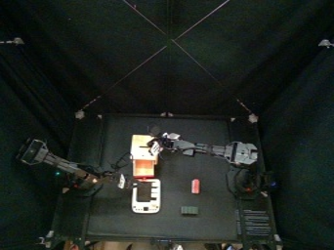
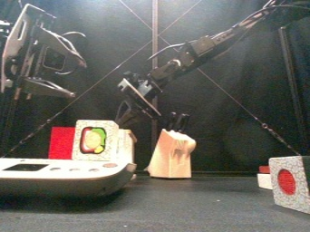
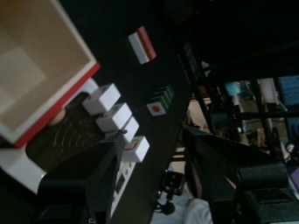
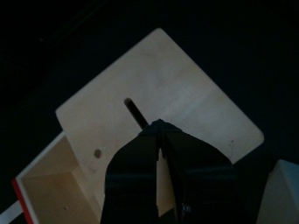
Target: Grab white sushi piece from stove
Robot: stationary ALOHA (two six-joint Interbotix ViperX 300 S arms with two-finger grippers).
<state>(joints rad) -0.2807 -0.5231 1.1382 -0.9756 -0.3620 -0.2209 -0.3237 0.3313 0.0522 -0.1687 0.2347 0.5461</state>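
Right arm raised over a toy box, left arm held up at the table's left side, toy stove at the front.

The stove [image 1: 146,198], a flat white slab with dark burner patches, lies near the table's front edge, left of centre, just in front of a white box with orange sides [image 1: 139,156]. Small white blocks [image 3: 114,114] sit in a row on it; one of them is the white sushi piece, with a red, green and yellow face. The right gripper [image 2: 133,107] hangs in the air above the box, close to a pale wooden knife block [image 2: 173,152]. This pincer is nearly closed and empty. The left gripper [image 2: 49,59] is held high at the left, its pincer apart and empty. A green sliced block with a red dot [image 2: 291,183] on its white end stands off the stove, at the front right.
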